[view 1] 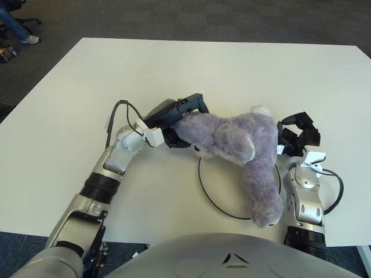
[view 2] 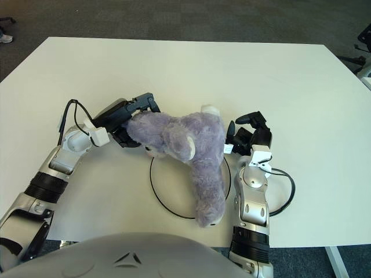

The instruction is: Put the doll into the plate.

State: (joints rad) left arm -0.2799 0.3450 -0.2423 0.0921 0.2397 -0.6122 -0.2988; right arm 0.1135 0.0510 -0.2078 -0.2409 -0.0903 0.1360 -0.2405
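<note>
Stereo head view of a white table (view 1: 191, 69) with both arms reaching onto its near half. The left hand (view 1: 177, 119), dark-fingered, is curled around the head end of a purple plush doll (view 1: 243, 150), gripping it at the doll's left extremity. The doll's body extends rightward from that grasp and then bends toward the near edge, its long lower part trailing down across the plate (view 1: 217, 200), seen as a thin dark ring against the tabletop. The doll thus overlies the far and right portions of the ring, while the ring's left and near arc remains uncovered; whether the doll rests on the plate or hangs just above it cannot be told. The right hand (view 1: 297, 134) shows just right of the doll's body, its fingers loosely curled and holding nothing, close beside the plush
</note>
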